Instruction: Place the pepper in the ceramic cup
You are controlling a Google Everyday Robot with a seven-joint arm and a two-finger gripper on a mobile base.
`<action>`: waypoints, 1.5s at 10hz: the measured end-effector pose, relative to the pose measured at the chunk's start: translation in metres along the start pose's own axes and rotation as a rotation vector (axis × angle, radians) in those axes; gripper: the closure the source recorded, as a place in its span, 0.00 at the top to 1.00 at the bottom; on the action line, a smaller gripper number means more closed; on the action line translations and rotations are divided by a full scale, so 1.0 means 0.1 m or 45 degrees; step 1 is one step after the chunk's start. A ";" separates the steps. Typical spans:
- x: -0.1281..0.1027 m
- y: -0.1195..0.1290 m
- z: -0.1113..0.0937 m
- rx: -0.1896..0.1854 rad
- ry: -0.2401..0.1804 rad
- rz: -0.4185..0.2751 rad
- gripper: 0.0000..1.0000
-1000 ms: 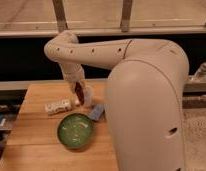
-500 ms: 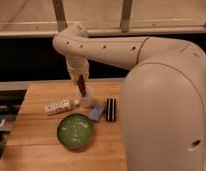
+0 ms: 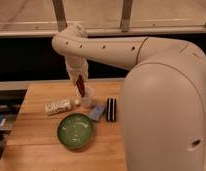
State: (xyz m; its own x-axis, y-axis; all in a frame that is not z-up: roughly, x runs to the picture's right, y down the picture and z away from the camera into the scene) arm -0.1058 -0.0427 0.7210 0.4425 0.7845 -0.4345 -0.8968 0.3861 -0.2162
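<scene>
My gripper (image 3: 79, 80) hangs from the white arm above the back of the wooden table (image 3: 36, 150) and is shut on the pepper (image 3: 81, 88). The slim dark red pepper dangles down from the fingers. Its lower tip is right above the rim of the ceramic cup (image 3: 87, 100), a small pale tumbler standing upright on the table. I cannot tell if the tip touches the cup.
A green round bowl (image 3: 75, 131) lies in front of the cup. A white packet (image 3: 58, 106) is left of the cup. A blue item (image 3: 97, 113) and a black-and-white striped block (image 3: 111, 109) lie to its right. The robot's large white body (image 3: 166, 115) fills the right side.
The arm has lifted and shifted only slightly, keeping the pepper at the cup. The cup still shows, as it did earlier.
</scene>
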 end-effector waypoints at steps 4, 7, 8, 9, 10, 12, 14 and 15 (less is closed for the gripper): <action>-0.02 -0.12 0.03 0.016 -0.013 0.042 0.00; -0.10 -0.26 0.14 -0.005 -0.050 0.087 0.00; -0.11 -0.28 0.18 -0.016 -0.056 0.094 0.00; -0.13 -0.30 0.25 -0.044 -0.058 0.101 0.00; -0.15 -0.31 0.30 -0.065 -0.059 0.103 0.00; -0.22 -0.34 0.43 -0.087 -0.049 0.102 0.00; -0.31 -0.34 0.56 -0.089 -0.034 0.090 0.00; -0.36 -0.32 0.62 -0.084 -0.022 0.077 0.00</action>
State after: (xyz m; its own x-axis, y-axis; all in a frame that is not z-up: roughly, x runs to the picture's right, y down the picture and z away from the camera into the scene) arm -0.0933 -0.0534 0.7980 0.3871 0.8140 -0.4331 -0.9195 0.3057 -0.2472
